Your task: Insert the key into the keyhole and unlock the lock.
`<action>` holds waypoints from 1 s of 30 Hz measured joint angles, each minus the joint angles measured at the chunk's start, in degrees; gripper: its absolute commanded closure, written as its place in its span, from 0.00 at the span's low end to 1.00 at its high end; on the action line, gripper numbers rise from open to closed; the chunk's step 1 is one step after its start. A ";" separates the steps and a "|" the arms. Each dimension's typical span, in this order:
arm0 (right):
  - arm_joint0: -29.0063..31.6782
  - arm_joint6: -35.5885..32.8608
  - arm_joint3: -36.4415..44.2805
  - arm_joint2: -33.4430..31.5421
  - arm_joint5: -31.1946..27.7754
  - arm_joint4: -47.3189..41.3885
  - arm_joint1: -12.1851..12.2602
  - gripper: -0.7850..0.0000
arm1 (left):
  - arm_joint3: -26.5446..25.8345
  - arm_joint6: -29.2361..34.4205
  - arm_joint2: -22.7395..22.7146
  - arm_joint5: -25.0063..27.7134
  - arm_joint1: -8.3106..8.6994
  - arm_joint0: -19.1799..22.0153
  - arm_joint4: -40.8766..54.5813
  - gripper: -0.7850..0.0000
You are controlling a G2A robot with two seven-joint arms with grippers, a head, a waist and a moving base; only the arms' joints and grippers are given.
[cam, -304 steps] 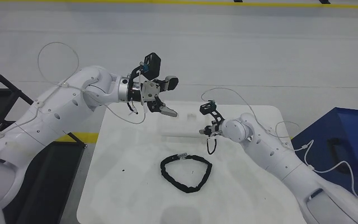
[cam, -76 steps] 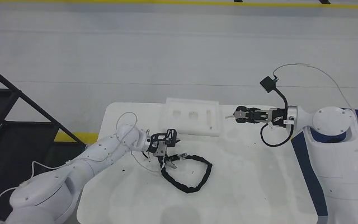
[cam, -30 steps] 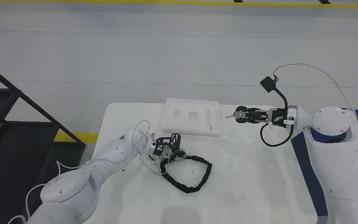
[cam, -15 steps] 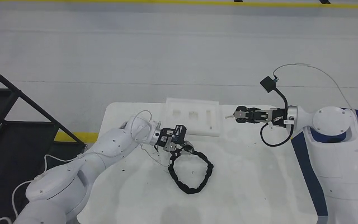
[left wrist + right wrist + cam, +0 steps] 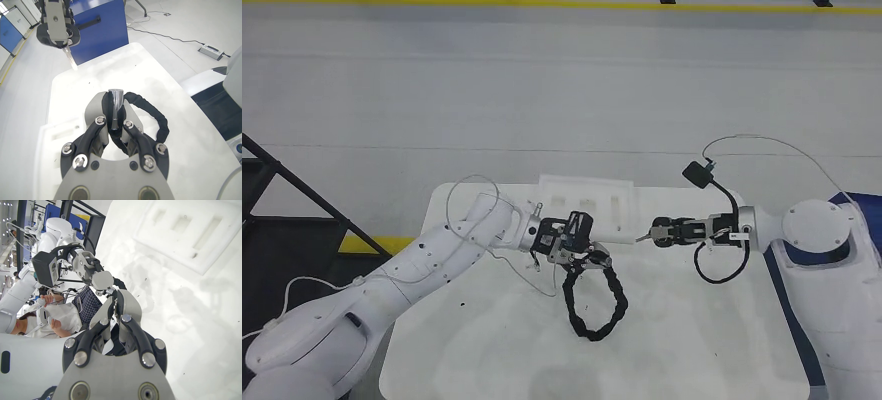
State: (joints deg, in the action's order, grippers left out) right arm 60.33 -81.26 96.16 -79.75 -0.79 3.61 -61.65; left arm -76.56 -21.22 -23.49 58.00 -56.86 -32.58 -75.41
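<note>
A white desk stands on a pale grey floor marked by a yellow line. A blue cabinet is seen beside it, and a white foam tray at its far edge. The lock is clamped in the left end effector, with its black chain trailing on the desk. The key is pinched in the right end effector and pointed at the lock, not touching it. Both have been brought closer together than half a second ago.
</note>
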 measured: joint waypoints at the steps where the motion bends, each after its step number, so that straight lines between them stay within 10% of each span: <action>1: 0.69 -0.13 1.02 -0.49 0.24 -0.53 0.14 1.00 | -1.02 1.49 -0.17 0.00 0.25 0.02 1.21 1.00; 30: 10.89 1.30 15.30 -10.88 0.00 -7.63 2.36 1.00 | -5.88 4.72 -2.05 0.00 0.53 0.82 10.32 1.00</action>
State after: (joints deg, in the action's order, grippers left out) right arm 71.22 -79.95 111.46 -90.64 -0.79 -4.02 -59.29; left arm -82.44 -16.50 -25.54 58.00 -56.33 -31.76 -65.09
